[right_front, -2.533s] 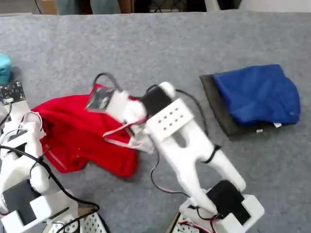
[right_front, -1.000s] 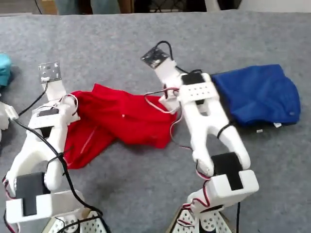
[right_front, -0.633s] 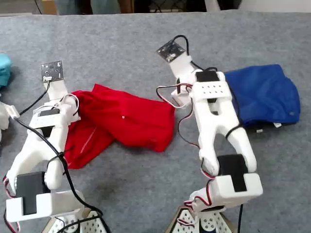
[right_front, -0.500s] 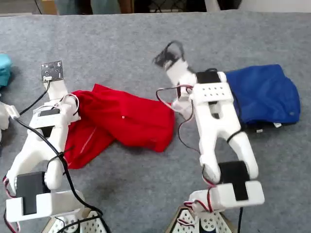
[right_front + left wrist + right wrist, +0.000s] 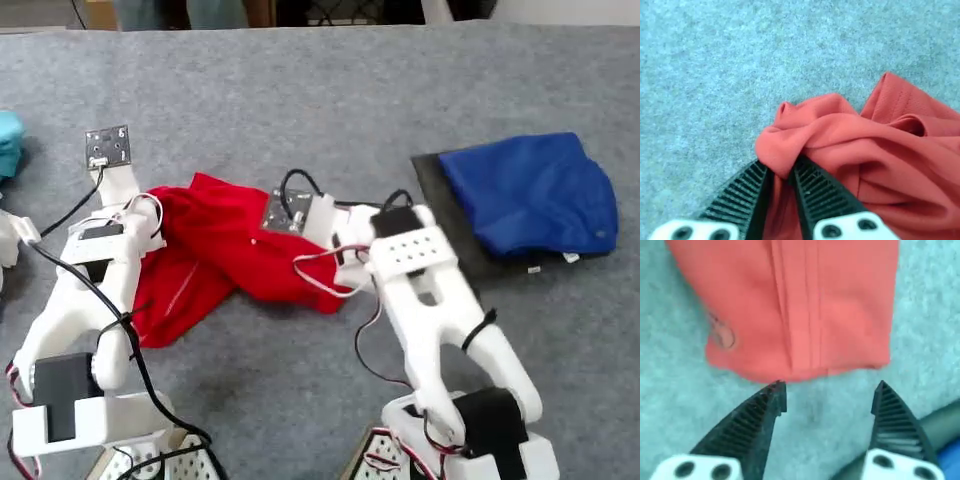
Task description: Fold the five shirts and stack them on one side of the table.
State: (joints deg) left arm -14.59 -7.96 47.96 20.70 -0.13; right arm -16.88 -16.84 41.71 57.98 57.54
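A red shirt lies crumpled left of the table's centre. My left gripper is shut on a bunched fold at the red shirt's left end, where the left gripper rests at the cloth's edge. My right gripper hangs open just off a hemmed edge of the red shirt, with nothing between its fingers. From above, the right gripper sits over the shirt's right half. A folded blue shirt lies on a folded dark grey one at the right.
A teal cloth shows at the far left edge. Bare grey felt covers the back of the table and the front strip between the two arm bases. The dark grey shirt's corner lies close by the right gripper.
The right arm has swung back left from beside the blue stack and lowered over the red shirt's right half. The left arm has shifted right, still gripping the shirt.
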